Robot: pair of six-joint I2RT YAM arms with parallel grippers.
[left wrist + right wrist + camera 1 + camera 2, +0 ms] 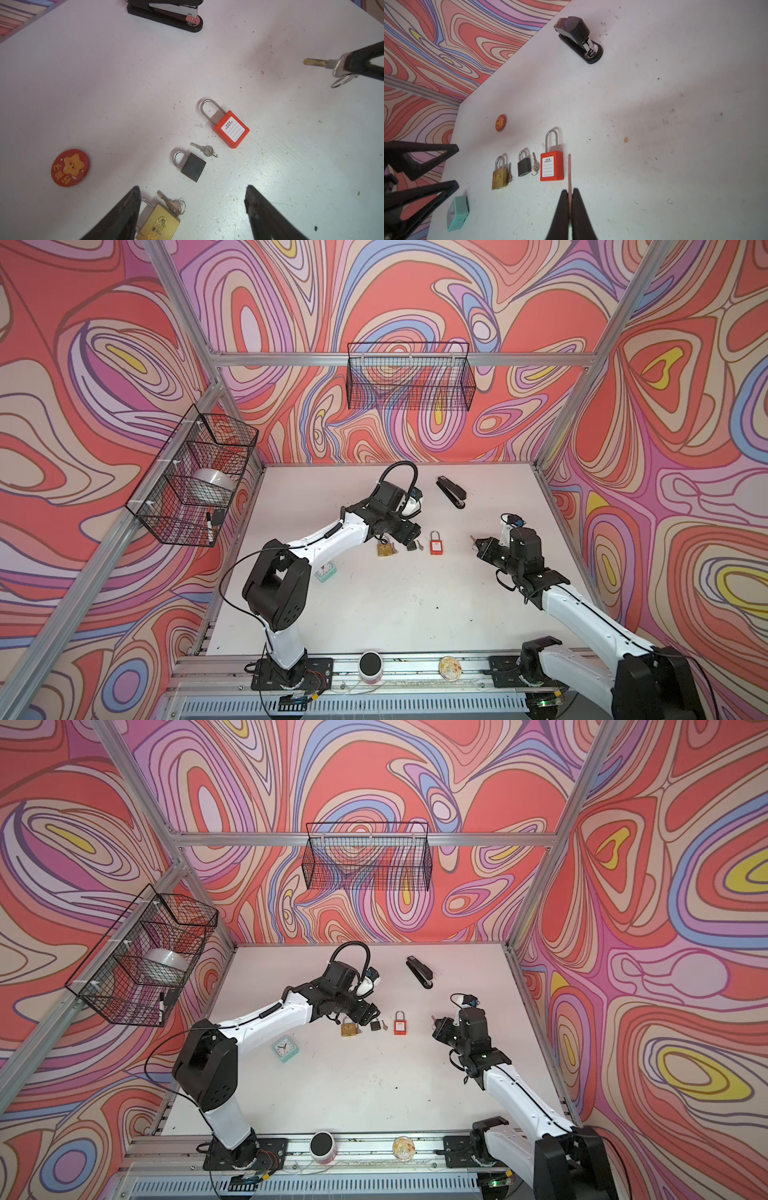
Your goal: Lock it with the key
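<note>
L tool [192,187]: jaws wide, nothing between; low over bench [83,83] near brass padlock.
R tool [570,190]: pinched tight on key [315,62] by its head; blade sticks out free, ring hangs under.
Key, R wrist view: edge-on, only a thin sliver.
Red padlock [231,129]: flat, mid-bench, between both tools; locked or not, can't tell.
Brass padlock [160,223]: body cut off by frame edge, shackle partly behind L finger [124,207]; second key [169,202] at its top.
Black padlock [193,167]: flat, small key [204,149] just beside.
Stapler [166,12]: top cut off in L wrist view.
Clock [325,572]: in plain view beside L arm in a top view.
</note>
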